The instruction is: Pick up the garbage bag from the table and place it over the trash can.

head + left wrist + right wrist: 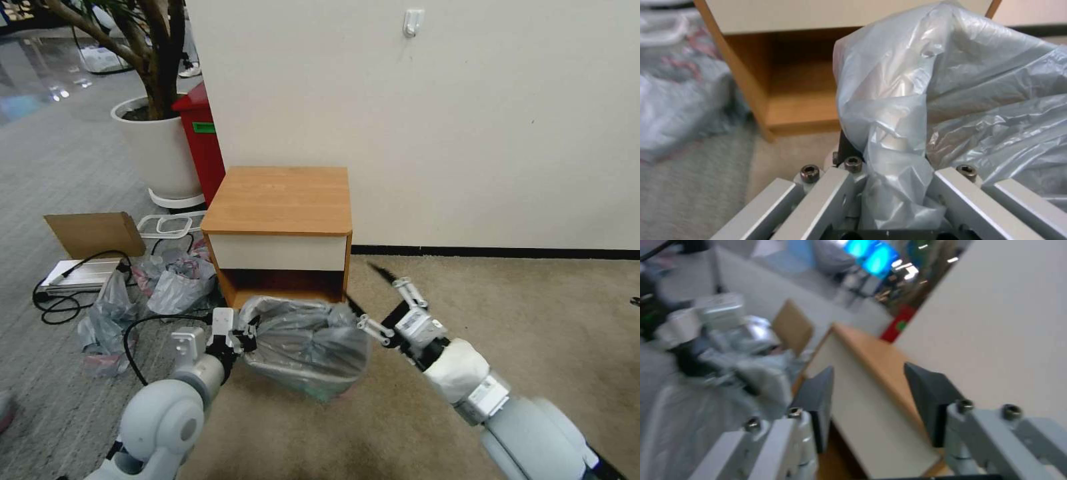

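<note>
The garbage bag [307,340], thin translucent grey plastic, billows on the carpet directly in front of the table [277,200]. My left gripper [241,333] is at the bag's left edge and is shut on a bunched fold of it [893,186], the plastic running up between its fingers. My right gripper [367,288] hangs open just off the bag's right side, its dark pads [818,400] apart with nothing between them, facing the table's white drawer front [853,400]. The trash can is hidden under the bag; a rounded rim shape shows faintly through the plastic.
A heap of scrunched grey-and-pink bags [173,283] lies on the floor left of the table, beside a cardboard box [93,233], black cables [60,297] and a flat white device [77,273]. A white planter [157,147] and a red bin [200,140] stand behind. Beige carpet lies open to the right.
</note>
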